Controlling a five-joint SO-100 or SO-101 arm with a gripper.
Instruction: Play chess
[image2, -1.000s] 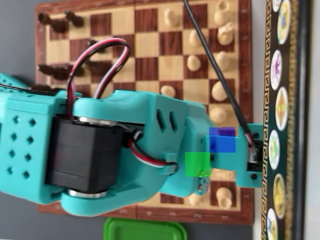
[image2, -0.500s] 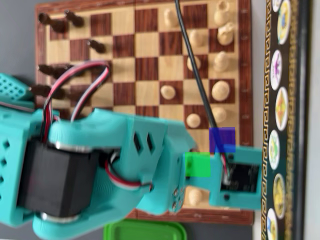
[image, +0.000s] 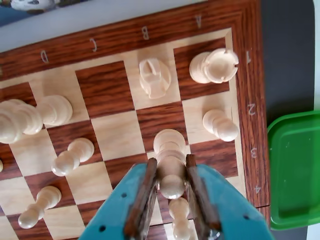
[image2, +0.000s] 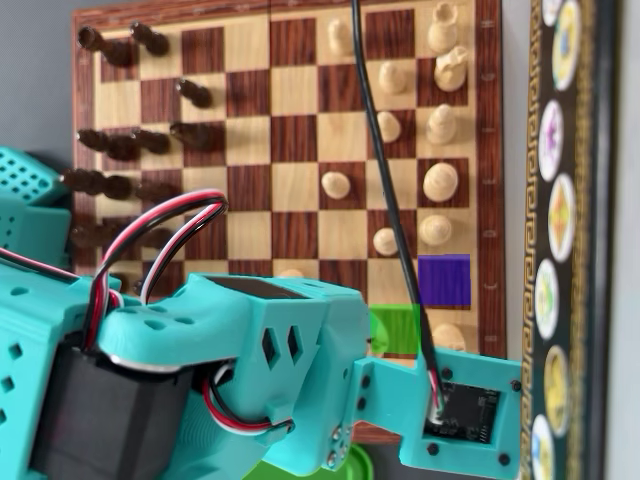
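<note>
In the wrist view my teal gripper (image: 171, 162) enters from the bottom edge. Its brown pads (image: 149, 190) press both sides of a white bishop (image: 169, 144) standing near the A-B corner of the wooden chessboard (image: 107, 87). A white pawn (image: 180, 220) shows lower down between the fingers. A white rook (image: 215, 66) stands on A1, a knight (image: 154, 77) on B1 and a pawn (image: 221, 125) on A2. In the overhead view the arm (image2: 230, 370) covers the board's lower part and hides the gripper. Dark pieces (image2: 120, 145) line the left side, white pieces (image2: 440, 180) the right.
A green container (image: 295, 170) lies just off the board's edge beside the gripper. More white pieces (image: 55, 110) and pawns (image: 72, 156) stand to the left. In the overhead view purple (image2: 444, 279) and green (image2: 395, 328) square marks overlie the board, and a dark ornamented strip (image2: 560, 240) runs along its right.
In the overhead view the arm has swung down toward the board's lower edge. It now uncovers the middle rows and the white pieces there.
</note>
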